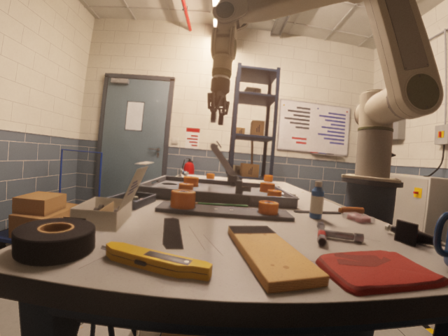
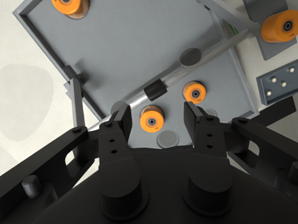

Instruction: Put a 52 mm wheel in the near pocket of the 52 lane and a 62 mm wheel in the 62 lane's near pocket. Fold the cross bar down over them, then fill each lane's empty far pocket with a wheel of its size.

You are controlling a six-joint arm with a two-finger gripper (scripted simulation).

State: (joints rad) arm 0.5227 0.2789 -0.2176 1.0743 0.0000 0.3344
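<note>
In the middle of the table stands a grey tray (image 1: 217,190) (image 2: 140,62) with round pockets. Its cross bar (image 1: 225,163) (image 2: 175,72) is tilted up on its hinge. Seen from the wrist camera, two orange wheels (image 2: 151,119) (image 2: 194,92) sit in pockets on one side of the bar, a third wheel (image 2: 70,6) stands loose near the tray's far edge, and some pockets (image 2: 167,138) are empty. In front of the tray a dark plate (image 1: 224,211) carries a larger orange wheel (image 1: 183,199) and a smaller one (image 1: 268,207). My gripper (image 1: 218,117) (image 2: 156,113) hangs high above the tray, open and empty.
Near the table's front edge lie a roll of black tape (image 1: 53,240), a yellow knife (image 1: 159,260), a wooden board (image 1: 275,258) and a red pad (image 1: 380,271). A bottle (image 1: 316,199) stands right of the plate, an open box (image 1: 105,211) left of it.
</note>
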